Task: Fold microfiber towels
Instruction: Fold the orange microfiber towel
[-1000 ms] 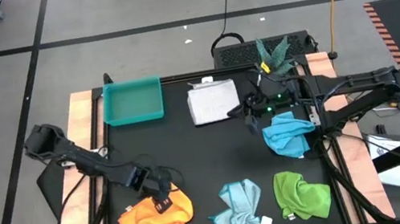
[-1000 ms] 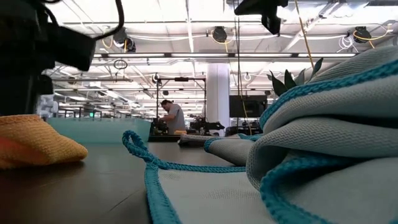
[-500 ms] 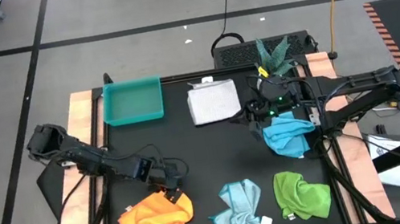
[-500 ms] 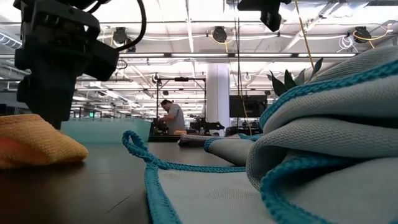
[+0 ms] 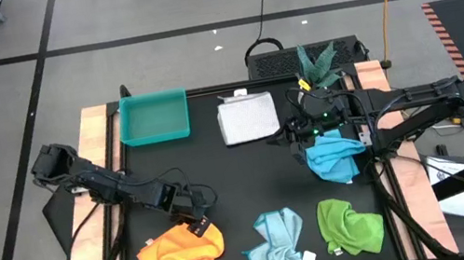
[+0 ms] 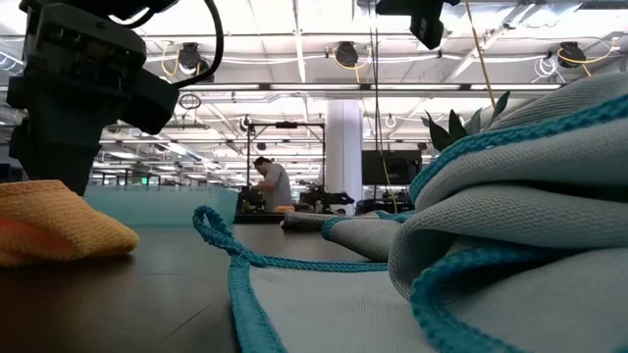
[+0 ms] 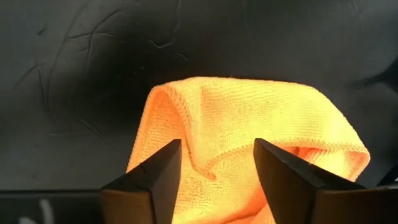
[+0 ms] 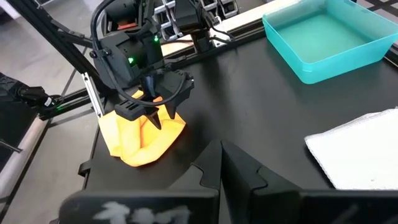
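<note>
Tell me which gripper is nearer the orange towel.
Left. The left gripper hovers open right at the orange towel's upper edge, while the right gripper, shut, sits across the table beside the bright blue towel.

Five towels (image 5: 182, 254); one teal tray (image 5: 154, 118); one plant (image 5: 319, 64); two arms.
</note>
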